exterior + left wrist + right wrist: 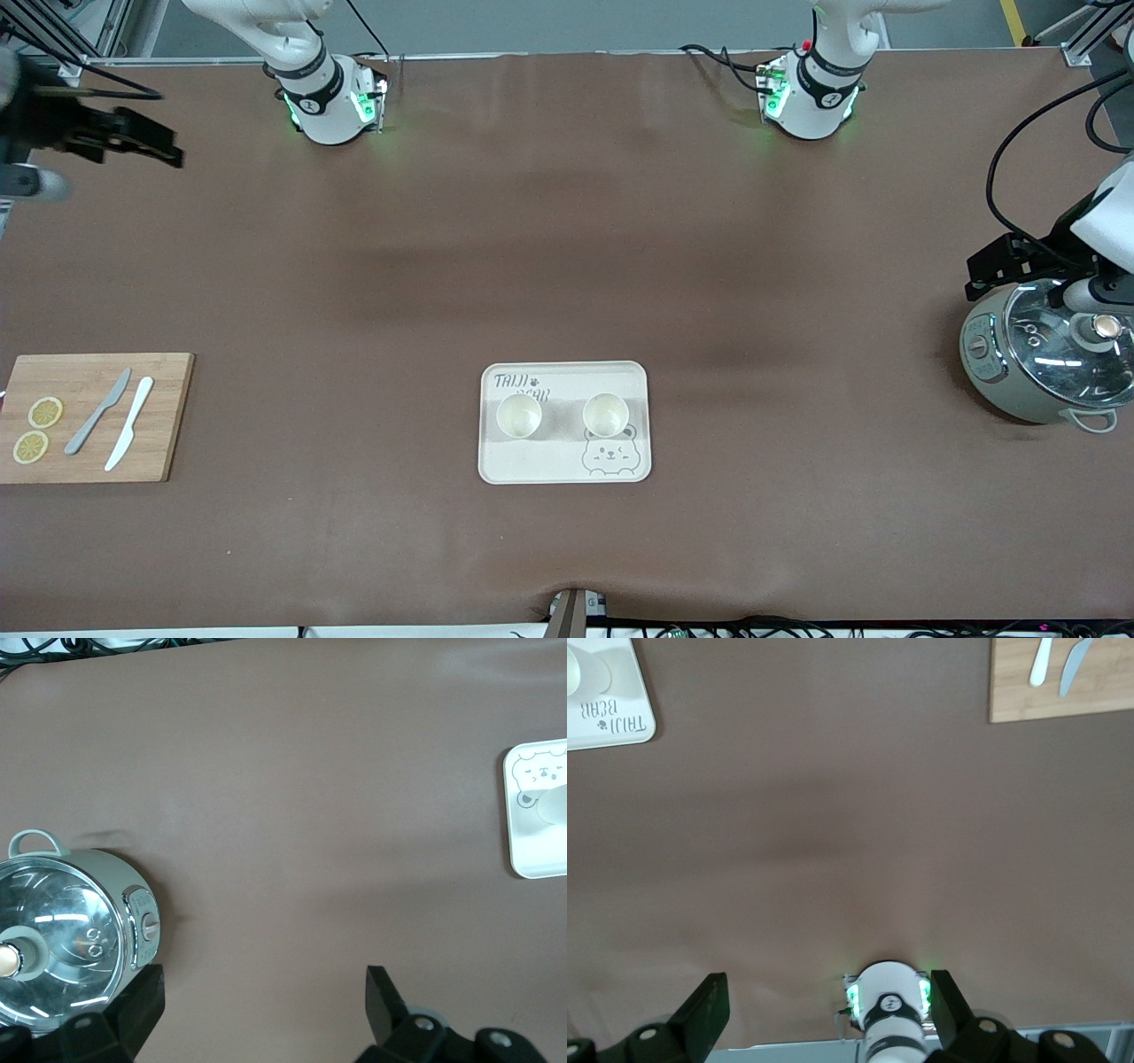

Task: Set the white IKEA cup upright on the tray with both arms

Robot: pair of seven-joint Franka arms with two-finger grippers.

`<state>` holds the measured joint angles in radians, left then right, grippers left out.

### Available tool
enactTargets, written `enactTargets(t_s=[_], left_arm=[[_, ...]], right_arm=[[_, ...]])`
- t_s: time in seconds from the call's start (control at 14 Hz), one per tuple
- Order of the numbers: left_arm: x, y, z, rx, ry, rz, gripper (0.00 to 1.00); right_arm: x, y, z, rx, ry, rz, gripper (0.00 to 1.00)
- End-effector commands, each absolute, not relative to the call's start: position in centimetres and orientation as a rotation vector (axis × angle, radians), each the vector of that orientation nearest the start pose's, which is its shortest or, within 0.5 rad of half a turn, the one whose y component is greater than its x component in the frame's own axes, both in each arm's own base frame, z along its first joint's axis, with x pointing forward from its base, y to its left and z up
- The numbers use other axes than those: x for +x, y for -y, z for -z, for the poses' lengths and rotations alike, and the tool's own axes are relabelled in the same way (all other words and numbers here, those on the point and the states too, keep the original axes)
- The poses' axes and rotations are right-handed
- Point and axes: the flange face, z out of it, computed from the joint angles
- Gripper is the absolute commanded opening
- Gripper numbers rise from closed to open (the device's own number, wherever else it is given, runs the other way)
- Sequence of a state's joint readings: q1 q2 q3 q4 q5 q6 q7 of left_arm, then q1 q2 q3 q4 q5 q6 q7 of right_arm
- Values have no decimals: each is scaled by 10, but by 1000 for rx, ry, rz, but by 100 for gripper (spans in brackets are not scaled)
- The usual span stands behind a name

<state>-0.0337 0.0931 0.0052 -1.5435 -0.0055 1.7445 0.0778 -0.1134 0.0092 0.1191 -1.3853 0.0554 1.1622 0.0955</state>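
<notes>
Gaping wide and empty, left gripper [266, 1010] beside the pot [1045, 354], right gripper [828, 1014] likewise, over the table edge.

Brown-covered desk [567, 248]. Directly on it: cream tray [565, 465] at lower centre of the frame, wooden cutting board [84, 377] at the lower-left edge, grey-green pot with glass lid [1050, 354] at the right edge, both arm bases along the top.
</notes>
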Motion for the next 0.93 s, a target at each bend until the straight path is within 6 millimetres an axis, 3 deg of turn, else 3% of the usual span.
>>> enactTargets(t_s=[0.0, 0.21, 0.36, 0.43, 0.86], left_arm=[[597, 19, -608, -3143, -155, 182, 100], [585, 33, -600, -3143, -195, 17, 100], [584, 45, -600, -3148, -221, 5, 100], [584, 45, -600, -3148, -224, 5, 100], [585, 46, -595, -3146, -200, -7, 100]], right_arm=[[514, 17, -666, -3060, -88, -275, 100], [531, 26, -639, -3090, -99, -179, 100], [537, 55, -623, -3094, -38, -113, 100], [537, 66, -621, -3100, -18, -60, 100], [546, 83, -626, -3151, -58, 27, 100]])
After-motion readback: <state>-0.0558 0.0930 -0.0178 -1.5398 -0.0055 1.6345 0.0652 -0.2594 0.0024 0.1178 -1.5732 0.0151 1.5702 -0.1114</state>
